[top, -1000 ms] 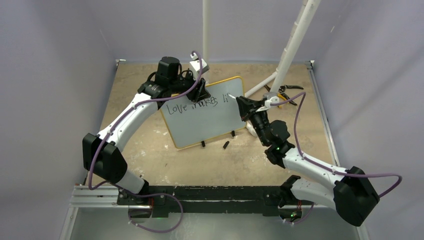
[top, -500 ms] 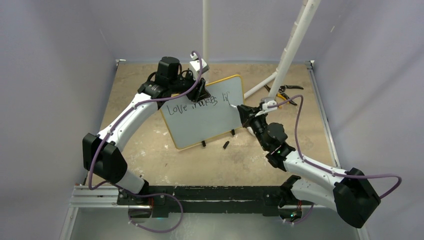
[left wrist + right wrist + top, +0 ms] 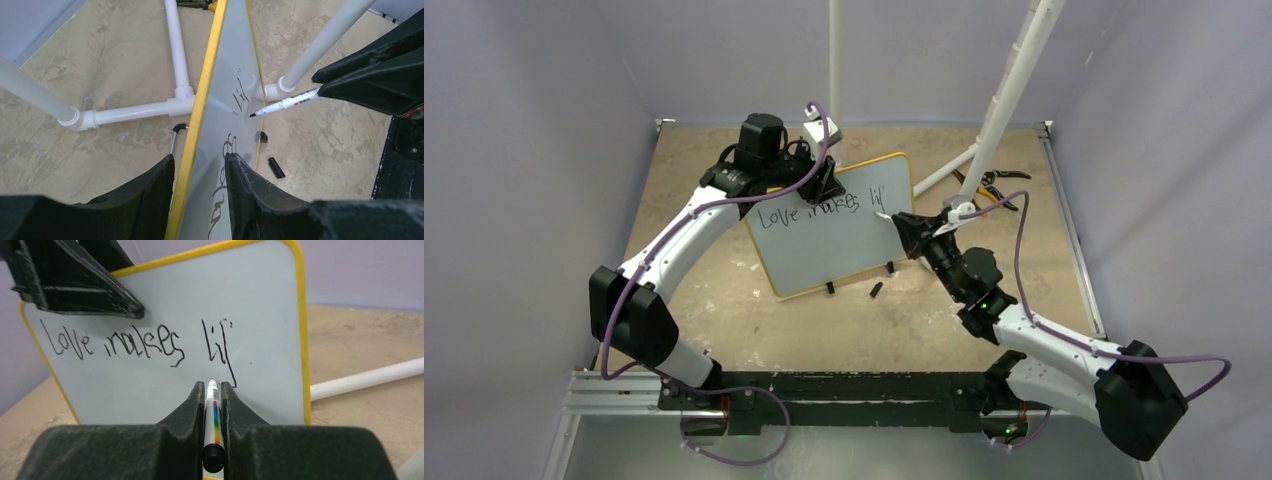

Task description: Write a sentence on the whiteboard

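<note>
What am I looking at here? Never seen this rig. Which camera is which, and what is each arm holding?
Two robot arms are bolted at the near edge of a tan table. One picture is from a fixed camera above and behind them; the other two come from a camera on each wrist. The left tool clamps the top edge of a yellow-framed whiteboard, steadying it on its feet. The right tool grips a marker, its tip by the writing "love makes lif"; contact is unclear. Also on the table: a small black cap, a white pipe frame and pliers.
</note>
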